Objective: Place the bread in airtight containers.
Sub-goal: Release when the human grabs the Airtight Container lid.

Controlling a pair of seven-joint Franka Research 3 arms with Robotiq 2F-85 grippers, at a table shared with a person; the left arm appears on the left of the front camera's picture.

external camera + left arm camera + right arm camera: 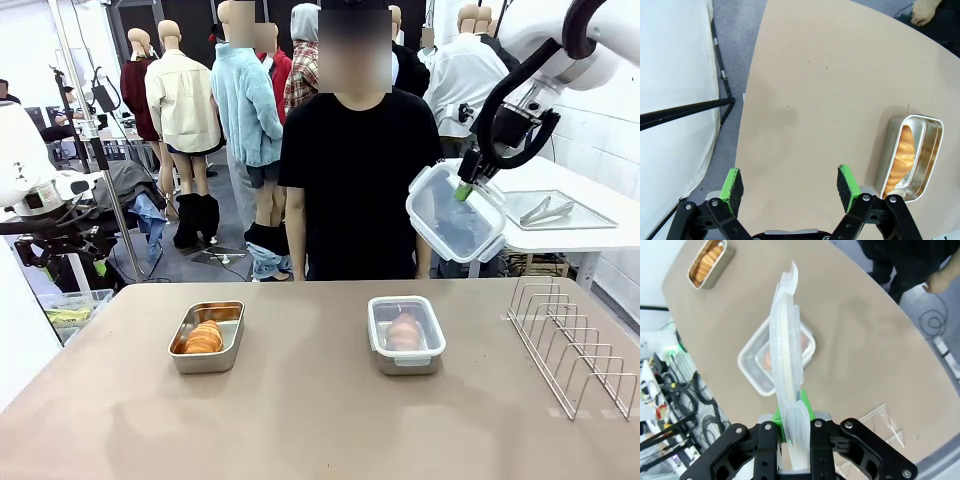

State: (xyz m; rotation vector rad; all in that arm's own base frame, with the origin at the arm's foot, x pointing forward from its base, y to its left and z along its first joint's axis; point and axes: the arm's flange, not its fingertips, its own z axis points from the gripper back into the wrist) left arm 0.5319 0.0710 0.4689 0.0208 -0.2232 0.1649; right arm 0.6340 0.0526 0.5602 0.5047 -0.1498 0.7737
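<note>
Bread (204, 338) in open tin (207, 337) at lower left of bench (320, 420), second roll under lidded tin (405, 334) at centre; remaining lid (455, 212) pinched by right gripper (465, 186) at upper right, left gripper (790, 184) spread and empty.

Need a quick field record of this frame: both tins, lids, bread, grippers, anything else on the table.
left tin: open tin, no lid, one bread roll inside
right tin: lidded tin, clear lid on, second roll visible through it
spare lid: clear lid held in the air above the table's far right, tilted
right gripper: shut on the spare lid's edge
left gripper: open, holding nothing, above bare table beside the open tin
wire rack: on the table, right side
person: standing at far side, hands off the table
</note>
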